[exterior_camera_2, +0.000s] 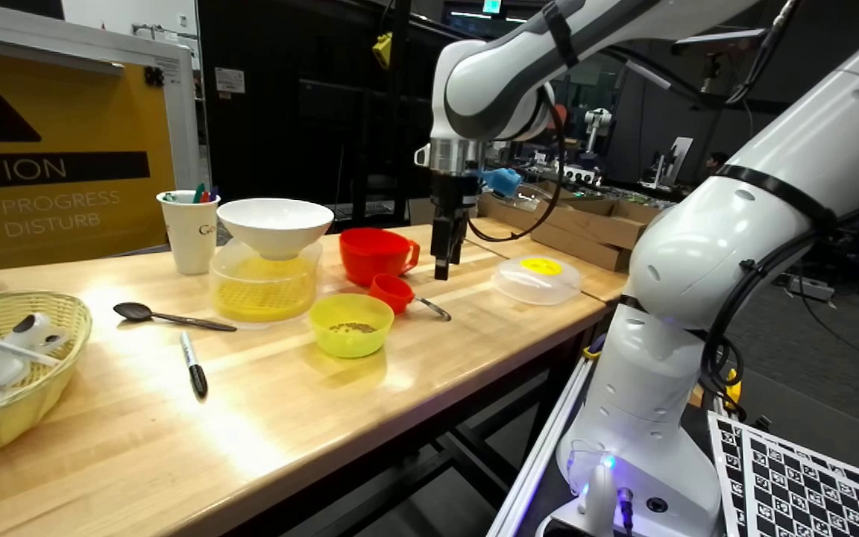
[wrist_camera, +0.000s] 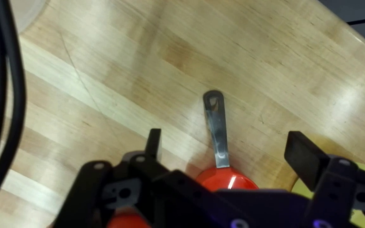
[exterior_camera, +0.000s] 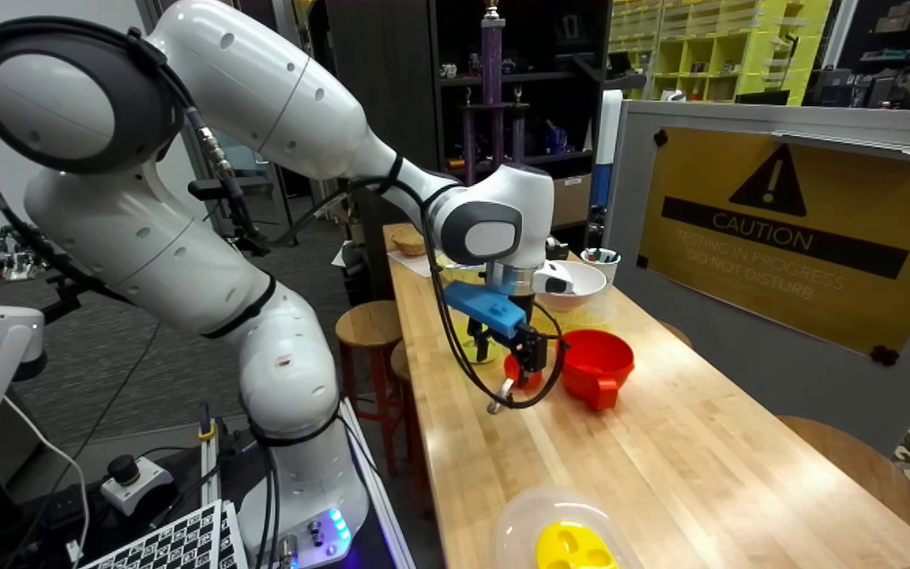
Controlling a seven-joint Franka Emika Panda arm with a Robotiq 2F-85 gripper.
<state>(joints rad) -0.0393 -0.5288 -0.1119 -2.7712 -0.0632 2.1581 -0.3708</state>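
Pincer (exterior_camera_2: 447, 268) wide above red scoop's handle (wrist_camera: 219, 129)

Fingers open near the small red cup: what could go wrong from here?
The fingers could clip the yellow bowl close beside the small red cup and spill the brown bits in it.
They might also nudge the large red cup nearby.
Gripped only by its slim handle, the small red cup may tip.

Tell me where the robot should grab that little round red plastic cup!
Probably by its flat grey metal handle, from above: slim, it sticks out from the little red cup, and the open black gripper hangs over it, fingers on both sides.
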